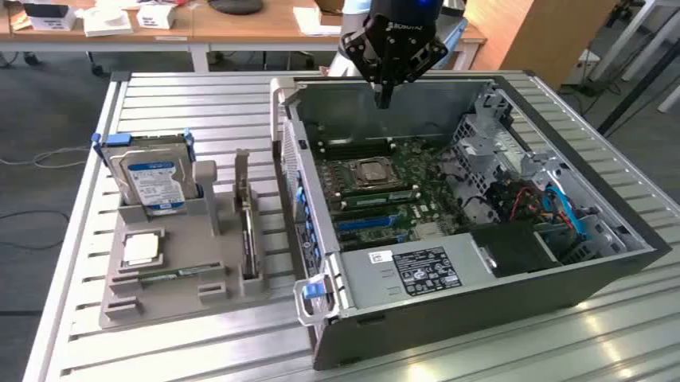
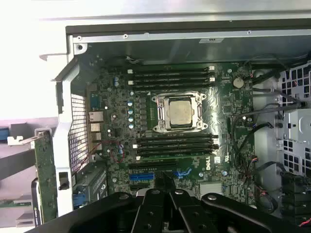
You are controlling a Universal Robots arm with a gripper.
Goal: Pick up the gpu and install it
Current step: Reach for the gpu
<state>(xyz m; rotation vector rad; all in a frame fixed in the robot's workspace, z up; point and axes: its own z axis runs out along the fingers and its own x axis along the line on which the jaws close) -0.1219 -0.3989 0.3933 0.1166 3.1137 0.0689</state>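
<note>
The open case [image 1: 447,322] lies on the table [image 1: 595,350], with a rack [image 1: 159,298] just beside it on the exterior view's left. In the rack, the hard drive [image 1: 154,181] stands at the far end and the gpu [image 1: 248,239] stands on edge nearest the case. The gripper [image 1: 384,99] hangs, seemingly, over the case's far end.

Light was bright but uneven. Glare whitened the slatted table [image 1: 611,342] at its near edge beside the computer case [image 1: 425,322]. Outside the case, the wrist view burned out white. The gripper [image 2: 164,183] read as a dark silhouette. The motherboard [image 2: 223,121] was softly, evenly lit.
</note>
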